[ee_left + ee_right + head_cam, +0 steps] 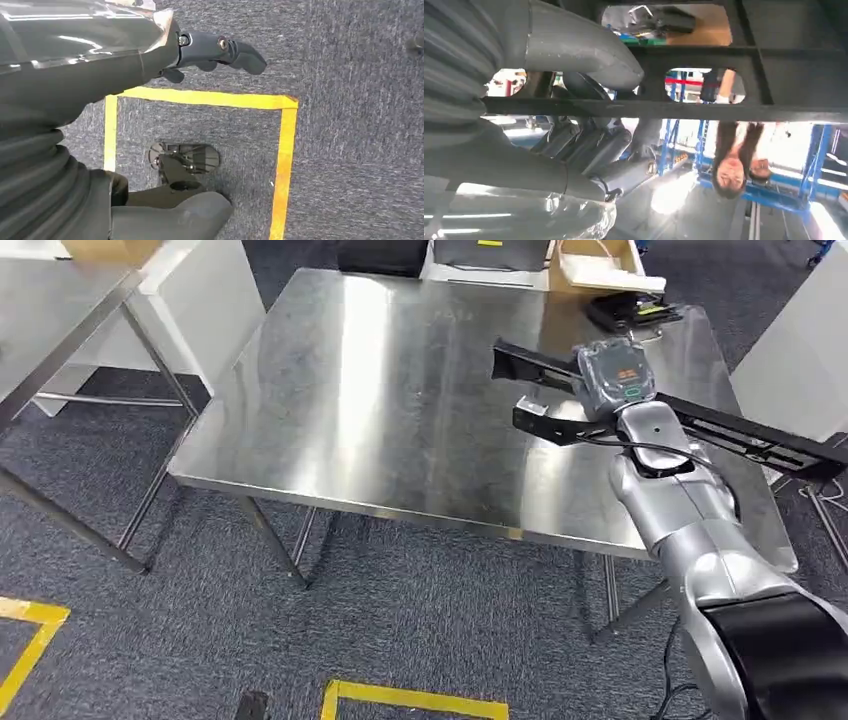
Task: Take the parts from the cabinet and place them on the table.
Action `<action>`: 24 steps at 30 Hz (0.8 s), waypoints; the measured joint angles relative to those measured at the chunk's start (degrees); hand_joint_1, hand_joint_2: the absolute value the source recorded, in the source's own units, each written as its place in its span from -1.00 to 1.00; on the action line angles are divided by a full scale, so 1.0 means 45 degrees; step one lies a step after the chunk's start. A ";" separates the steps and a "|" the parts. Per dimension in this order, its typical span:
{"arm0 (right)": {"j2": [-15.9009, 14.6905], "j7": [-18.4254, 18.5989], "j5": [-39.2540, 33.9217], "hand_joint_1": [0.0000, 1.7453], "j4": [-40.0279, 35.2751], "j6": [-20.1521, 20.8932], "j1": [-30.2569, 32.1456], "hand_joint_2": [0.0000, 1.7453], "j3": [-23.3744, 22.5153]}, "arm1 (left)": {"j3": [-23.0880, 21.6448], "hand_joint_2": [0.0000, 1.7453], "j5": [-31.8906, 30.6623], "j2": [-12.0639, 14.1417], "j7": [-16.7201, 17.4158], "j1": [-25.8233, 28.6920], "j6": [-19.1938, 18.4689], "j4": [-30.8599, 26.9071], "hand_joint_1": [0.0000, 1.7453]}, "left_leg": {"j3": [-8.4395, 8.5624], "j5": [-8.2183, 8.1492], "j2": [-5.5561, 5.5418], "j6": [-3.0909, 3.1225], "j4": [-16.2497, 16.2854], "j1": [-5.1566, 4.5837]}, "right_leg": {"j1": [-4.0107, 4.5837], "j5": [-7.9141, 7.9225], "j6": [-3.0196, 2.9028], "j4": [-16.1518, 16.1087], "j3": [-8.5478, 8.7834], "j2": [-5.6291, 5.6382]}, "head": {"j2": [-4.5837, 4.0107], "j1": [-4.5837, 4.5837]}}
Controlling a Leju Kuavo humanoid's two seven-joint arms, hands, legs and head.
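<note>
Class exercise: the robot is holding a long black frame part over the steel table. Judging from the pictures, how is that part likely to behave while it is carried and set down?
The black frame part probably stays stiff: it juts out both sides of the right hand without visible sag. Its cut-out openings suggest it is fairly light. Gripped near the middle, it may still swing, and could slide on the smooth steel table.

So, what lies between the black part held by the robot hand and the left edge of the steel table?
In the head view, nothing: from the black part to the table's left edge is bare steel.
</note>
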 joint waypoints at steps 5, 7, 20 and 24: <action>0.0097 0.0000 0.0000 0.98 0.0000 -0.0010 -0.0026 1.00 0.0005 | 0.0000 1.00 0.0000 0.0005 0.0005 -0.0002 0.0005 -0.0005 -1.00 | -0.1980 -0.1362 0.0012 -0.0437 0.3521 0.0174 | -0.0164 -0.0271 -0.0427 -0.0038 0.0380 0.0053 | -0.0005 -0.0082; 0.0126 0.0000 0.0000 0.98 0.0005 -0.0010 0.0053 1.00 0.0005 | 0.0000 1.00 0.0000 0.0005 0.0005 0.0012 0.0005 -0.0005 -1.00 | -0.2665 -0.1034 0.0015 -0.0454 0.4079 0.0209 | -0.0160 -0.0434 -0.0394 -0.0038 0.0555 0.0096 | 0.0000 -0.0082; 0.0126 0.0034 -0.0019 0.98 0.0102 -0.0044 0.0077 1.00 0.0019 | 0.0005 1.00 0.0053 0.0068 0.0039 -0.0003 0.0053 0.0000 -1.00 | -0.0394 0.0747 -0.0024 0.0574 -0.0403 -0.0022 | -0.0029 -0.1829 -0.0126 0.2987 -0.0647 0.0120 | 0.0000 -0.0053; 0.0165 -0.0496 -0.0302 0.98 0.0185 -0.0044 0.0324 1.00 0.0053 | 0.0000 1.00 -0.0034 0.0019 0.0044 0.0066 0.0044 0.0000 -1.00 | 0.0024 0.0384 -0.0099 0.0468 -0.0362 -0.0008 | -0.0102 -0.0908 0.0421 0.2322 -0.1081 0.0101 | 0.0000 -0.0014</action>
